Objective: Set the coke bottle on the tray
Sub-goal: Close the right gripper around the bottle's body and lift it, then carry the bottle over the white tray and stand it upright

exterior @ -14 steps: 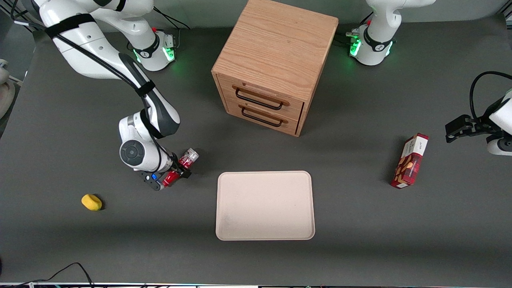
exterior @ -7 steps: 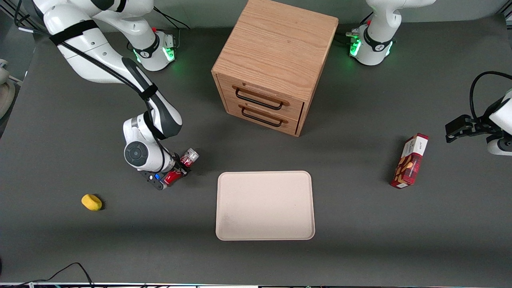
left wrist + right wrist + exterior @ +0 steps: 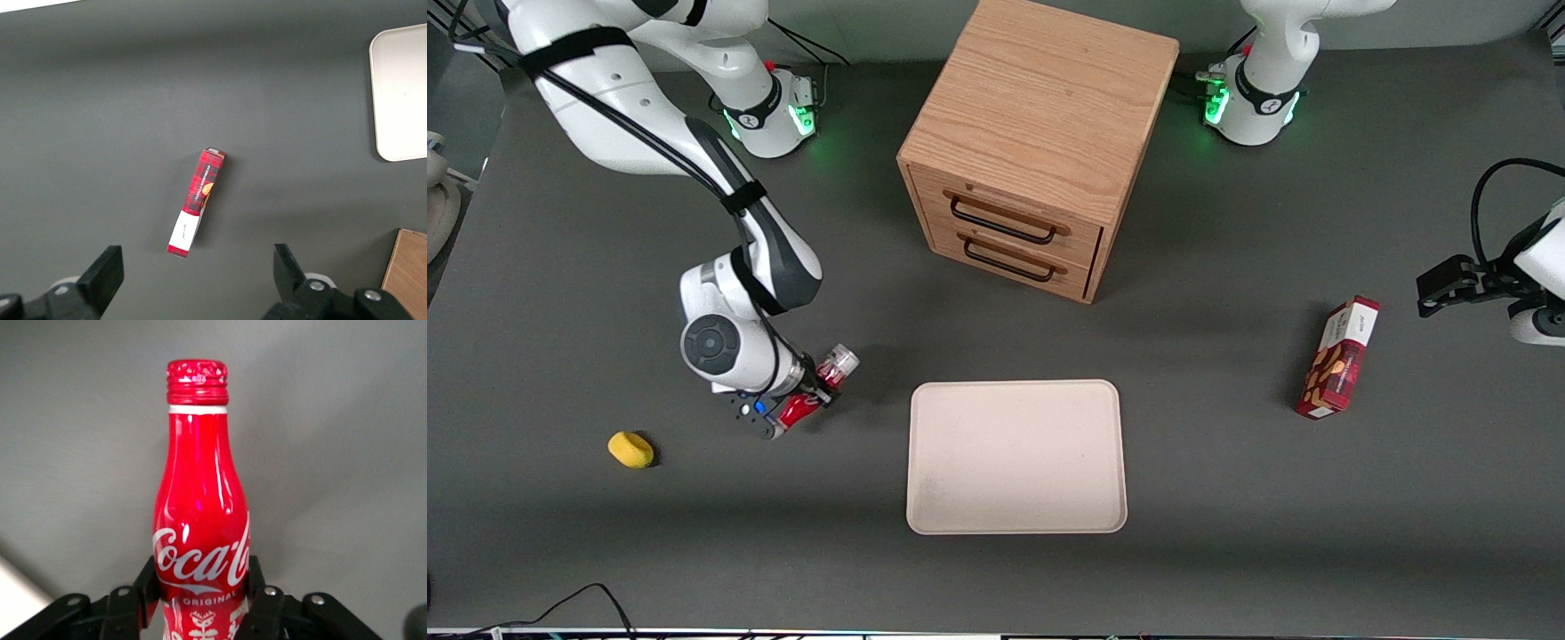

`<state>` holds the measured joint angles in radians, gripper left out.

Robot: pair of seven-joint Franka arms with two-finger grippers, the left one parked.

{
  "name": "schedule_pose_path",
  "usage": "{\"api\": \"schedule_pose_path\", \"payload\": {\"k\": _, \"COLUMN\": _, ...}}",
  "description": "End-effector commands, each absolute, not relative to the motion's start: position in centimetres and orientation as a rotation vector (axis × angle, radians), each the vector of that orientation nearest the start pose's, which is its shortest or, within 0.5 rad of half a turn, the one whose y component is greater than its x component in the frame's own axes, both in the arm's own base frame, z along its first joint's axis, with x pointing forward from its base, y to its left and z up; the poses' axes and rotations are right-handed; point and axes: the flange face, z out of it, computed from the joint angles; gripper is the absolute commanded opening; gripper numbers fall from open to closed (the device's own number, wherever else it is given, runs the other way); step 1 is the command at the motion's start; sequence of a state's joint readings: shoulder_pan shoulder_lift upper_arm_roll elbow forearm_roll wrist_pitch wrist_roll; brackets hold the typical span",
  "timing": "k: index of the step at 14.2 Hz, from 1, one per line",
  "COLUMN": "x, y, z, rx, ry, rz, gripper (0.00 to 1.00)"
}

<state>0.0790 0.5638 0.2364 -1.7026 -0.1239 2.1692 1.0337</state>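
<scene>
Coke bottle (image 3: 815,388), red with white script, is held in the gripper (image 3: 811,394) of the working arm, lying tilted rather than upright, its silver base end pointing away from the front camera and its cap toward it. In the wrist view the bottle (image 3: 200,513) fills the middle of the frame, and the two black fingers (image 3: 263,603) press against its lower body from either side, touching it on both flanks; the jaws are closed only as far as the bottle's width allows, with nothing else between them. The bottle appears clear of the dark table (image 3: 1227,498), though whether it is fully lifted cannot be told for certain. The tray (image 3: 1016,524), beige and flat with a low rim, lies near the gripper, toward the parked arm's end of the table, and nothing rests on it. The step in hand looks like the carry after the grasp. The next move likely calls for travelling sideways until the bottle is over the tray, lowering it, and only then letting go. A wooden cabinet (image 3: 1040,133) stands farther from the front camera than the tray; a snack box (image 3: 1338,360) and a small yellow object (image 3: 631,449) lie well apart
</scene>
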Motion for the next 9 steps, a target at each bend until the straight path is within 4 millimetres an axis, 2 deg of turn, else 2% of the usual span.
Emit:
{"api": "schedule_pose_path", "payload": {"k": 1, "x": 67.1, "y": 20.3, "z": 34.4, "rx": -3.028, "ry": 0.803, "rz": 0.004, "gripper": 0.09}}
{"api": "schedule_pose_path", "payload": {"k": 2, "x": 68.2, "y": 20.5, "z": 35.7, "rx": -3.028, "ry": 0.705, "rz": -0.038, "gripper": 0.09}}
{"api": "schedule_pose_path", "payload": {"k": 4, "x": 69.9, "y": 24.7, "z": 37.7, "rx": -3.006, "ry": 0.592, "rz": -0.101, "gripper": 0.09}}
{"api": "schedule_pose_path", "payload": {"k": 6, "x": 71.7, "y": 29.2, "z": 37.4, "rx": -2.993, "ry": 0.475, "rz": -0.103, "gripper": 0.09}}
{"api": "schedule_pose_path", "payload": {"k": 7, "x": 72.3, "y": 30.9, "z": 37.1, "rx": -2.986, "ry": 0.344, "rz": -0.130, "gripper": 0.09}}
{"api": "schedule_pose_path", "payload": {"k": 8, "x": 72.6, "y": 31.7, "z": 36.1, "rx": -2.979, "ry": 0.162, "rz": -0.130, "gripper": 0.09}}
{"api": "schedule_pose_path", "payload": {"k": 9, "x": 72.7, "y": 32.0, "z": 34.7, "rx": -2.954, "ry": -0.005, "rz": -0.108, "gripper": 0.04}}
